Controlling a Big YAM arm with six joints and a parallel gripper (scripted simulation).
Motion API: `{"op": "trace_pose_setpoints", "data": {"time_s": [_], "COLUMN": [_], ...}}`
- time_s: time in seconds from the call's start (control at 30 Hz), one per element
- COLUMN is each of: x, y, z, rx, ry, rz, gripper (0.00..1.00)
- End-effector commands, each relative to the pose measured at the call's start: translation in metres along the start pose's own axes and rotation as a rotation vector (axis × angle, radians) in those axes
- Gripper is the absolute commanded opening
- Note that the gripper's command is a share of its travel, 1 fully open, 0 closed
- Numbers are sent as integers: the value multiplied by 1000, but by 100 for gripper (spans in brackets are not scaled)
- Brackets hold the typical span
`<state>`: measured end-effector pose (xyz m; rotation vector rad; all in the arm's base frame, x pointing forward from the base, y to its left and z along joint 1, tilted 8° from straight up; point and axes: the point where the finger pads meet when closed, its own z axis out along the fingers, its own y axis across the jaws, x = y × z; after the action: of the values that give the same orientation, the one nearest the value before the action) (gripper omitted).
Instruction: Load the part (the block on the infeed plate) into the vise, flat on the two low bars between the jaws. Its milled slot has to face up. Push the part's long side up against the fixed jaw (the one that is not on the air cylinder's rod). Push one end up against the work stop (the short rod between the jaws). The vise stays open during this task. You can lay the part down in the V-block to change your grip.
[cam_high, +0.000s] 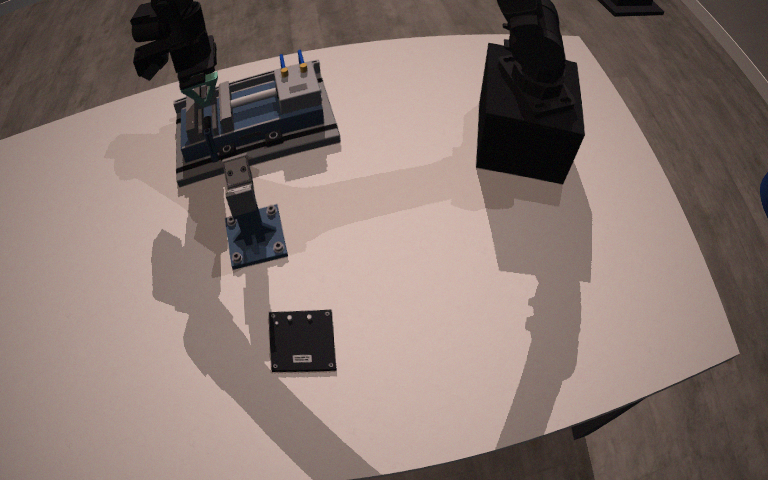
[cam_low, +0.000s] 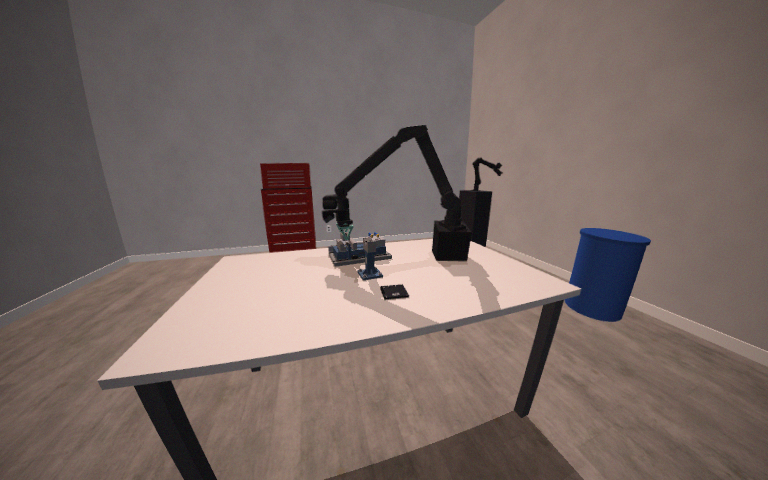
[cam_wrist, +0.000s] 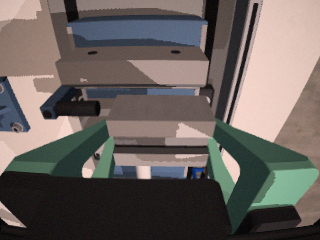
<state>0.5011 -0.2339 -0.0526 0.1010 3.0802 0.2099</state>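
"Where's the block?"

"In my claw (cam_high: 202, 93) (cam_low: 346, 233) (cam_wrist: 161, 121), between the vise (cam_high: 314, 138) (cam_low: 362, 259) jaws. The fingers are partly open, clamped on the ends of the block (cam_wrist: 161, 114)."

"Is it down on the bars?"

"I can't tell; the block itself covers what's beneath. I can't make out its slot either."

"And the fixed jaw (cam_wrist: 132, 73)?"

"It's alongside the block in my wrist view, but I can't judge contact. The stop (cam_wrist: 78, 108) is near one end; the finger there makes that gap hard to read."

"What's cut off?"

"My black housing (cam_wrist: 115, 207) blocks the bottom of the wrist view, and the stand (cam_high: 241, 199) (cam_low: 369, 264) (cam_wrist: 12, 107) is cropped at its side. From above, wrist and fingers obscure the block."

"Other things nearby?"

"The stand is just beside the vise, with the black plate (cam_high: 303, 341) (cam_low: 394, 292) farther out."
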Motion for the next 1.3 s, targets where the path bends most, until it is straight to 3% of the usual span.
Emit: {"op": "trace_pose_setpoints", "data": {"time_s": [0.0,0.2,0.27,0.4,0.77,0.8,0.97,1.1,1.27], "x": [-35,-34,-37,-34,-34,-36,-33,-37,-35], "y": [-4,-3,-4,-3,-4,-3,-3,-4,-4], "z": [-23,-17,-27,-17,-11,-23,-9,-14,-5], "rx": [30,27,34,27,27,33,26,32,28], "ry": [-73,-66,-82,-64,-66,-79,-63,-77,-68], "rz": [-15,-14,-16,-14,-14,-16,-14,-15,-15], "gripper": [0,0,0,0,0,0,0,0,0]}}
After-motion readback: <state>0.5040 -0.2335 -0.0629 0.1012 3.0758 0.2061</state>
